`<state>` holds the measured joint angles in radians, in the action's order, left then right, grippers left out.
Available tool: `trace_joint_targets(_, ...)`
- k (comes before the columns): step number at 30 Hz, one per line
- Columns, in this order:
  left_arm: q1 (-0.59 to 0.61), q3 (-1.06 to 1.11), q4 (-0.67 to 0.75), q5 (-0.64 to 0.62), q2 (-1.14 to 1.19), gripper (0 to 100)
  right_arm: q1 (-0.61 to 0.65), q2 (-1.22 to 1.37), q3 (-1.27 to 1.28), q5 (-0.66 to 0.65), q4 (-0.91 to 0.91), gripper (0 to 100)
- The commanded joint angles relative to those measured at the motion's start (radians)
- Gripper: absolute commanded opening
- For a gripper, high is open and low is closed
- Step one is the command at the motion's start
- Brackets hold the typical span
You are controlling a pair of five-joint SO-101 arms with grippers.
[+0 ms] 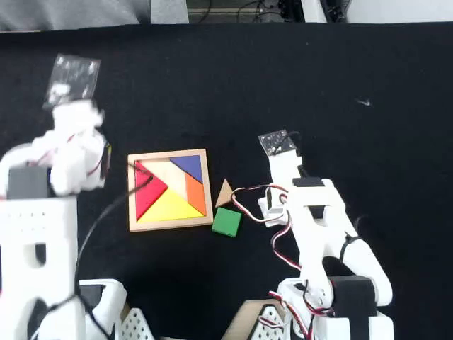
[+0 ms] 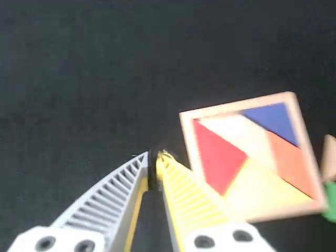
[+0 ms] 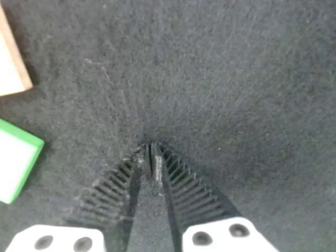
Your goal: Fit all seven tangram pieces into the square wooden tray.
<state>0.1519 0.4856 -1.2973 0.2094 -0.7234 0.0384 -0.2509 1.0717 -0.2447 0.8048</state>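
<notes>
One black counter [image 1: 340, 85] carries everything, with the square wooden tray [image 1: 166, 152] near its middle as the reference point. Of the two arms, the left arm [image 1: 71, 152] stands just off one side of the tray and the right arm [image 1: 311, 212] stands off the opposite side. That split likely lets each arm serve its own half. The left end effector [image 2: 155, 157] is closed tip to tip with nothing in it and hangs over bare counter beside the tray. The right end effector [image 3: 150, 149] is likewise pinched together and empty, over the counter a little out from the tray's corner. Inside the tray, the red triangle [image 1: 148, 195] fills the side nearest the left arm. The yellow triangle [image 1: 173, 209] lies along the rim nearest the arm bases, so the big pieces seem settled first to fix the layout. The orange piece [image 1: 195, 191] lies against the rim on the right arm's side, and the blue triangle [image 1: 189, 166] fills the far corner above it. A pale patch remains in the tray's far middle; whether it is bare floor or a pale piece I cannot tell. The green square [image 1: 226, 222] lies just outside the tray's near corner on the right arm's side. The tan triangle [image 1: 224, 194] sits just beside that same rim, within easy reach of the right arm, which would have to spread its jaws first.
</notes>
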Motion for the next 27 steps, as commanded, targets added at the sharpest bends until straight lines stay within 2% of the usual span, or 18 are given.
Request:
trace_joint_targets(1,0.114,0.285,0.245,-0.005,-0.261,5,0.049,0.027,0.087,-0.003,0.06,1.1)
trace_joint_targets(4,0.113,0.343,0.262,0.057,-0.393,5,0.049,0.027,0.087,-0.003,0.06,1.1)
trace_joint_targets(9,0.067,0.397,0.272,0.066,-0.494,5,0.049,0.027,0.087,-0.002,0.06,1.1)
trace_joint_targets(23,-0.004,0.395,0.273,0.066,-0.505,5,0.049,0.027,0.087,-0.002,0.06,1.1)
trace_joint_targets(27,-0.007,0.406,0.318,0.066,-0.505,5,0.048,0.027,0.087,-0.002,0.06,1.1)
